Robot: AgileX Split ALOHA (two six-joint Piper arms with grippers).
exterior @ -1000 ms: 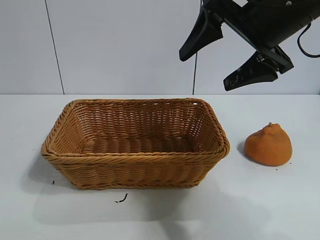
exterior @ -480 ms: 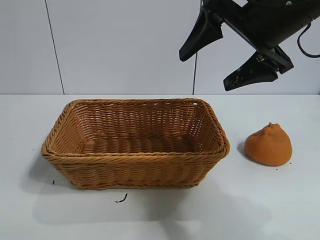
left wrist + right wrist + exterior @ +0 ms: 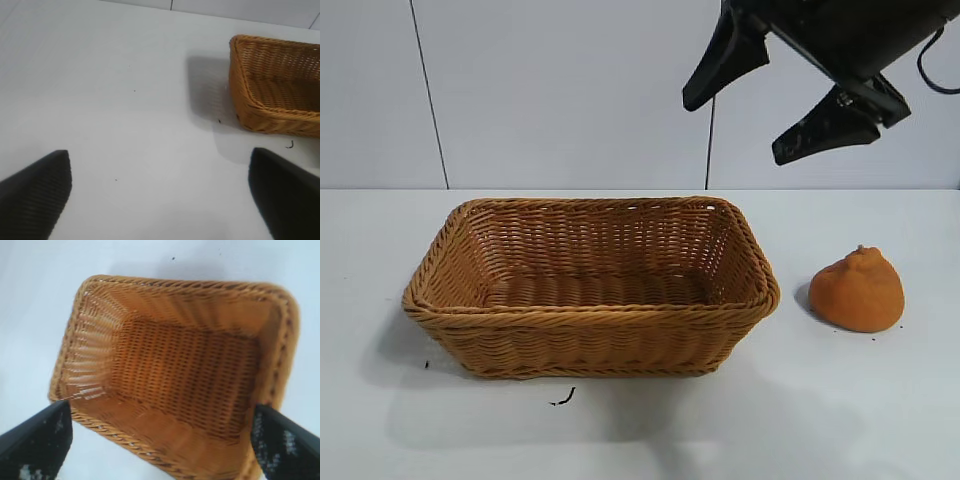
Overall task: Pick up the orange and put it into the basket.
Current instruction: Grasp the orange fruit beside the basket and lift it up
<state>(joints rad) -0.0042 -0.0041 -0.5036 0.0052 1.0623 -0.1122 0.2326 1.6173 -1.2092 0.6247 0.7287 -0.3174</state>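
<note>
- Nearest in the exterior view: a small dark scrap (image 3: 563, 397) on the white surface (image 3: 840, 400), just in front of the basket (image 3: 590, 305).
- Next back: tan wicker basket at centre, upright, braided rim whole, floor bare; nothing inside, confirmed by the right wrist view looking straight into it.
- At about 3 o'clock from the basket: the orange (image 3: 858, 291), resting on the surface, near the basket's right end but clear of it, knobby top up, untouched.
- Farthest and highest: right tool (image 3: 775, 95), at about 1 o'clock from the basket, well above its right end, fingers spread wide, gripping nothing.
- Left tool (image 3: 160, 192): seen only in its own wrist view, fingers released and spread over bare surface, basket off to one side; looks parked.
- Step in hand, judged: the approach; pick not yet begun.
- Next move calls for: carrying the right tool rightward and down over the orange, straddling its wide lower body rather than the pointed top, then closing.
</note>
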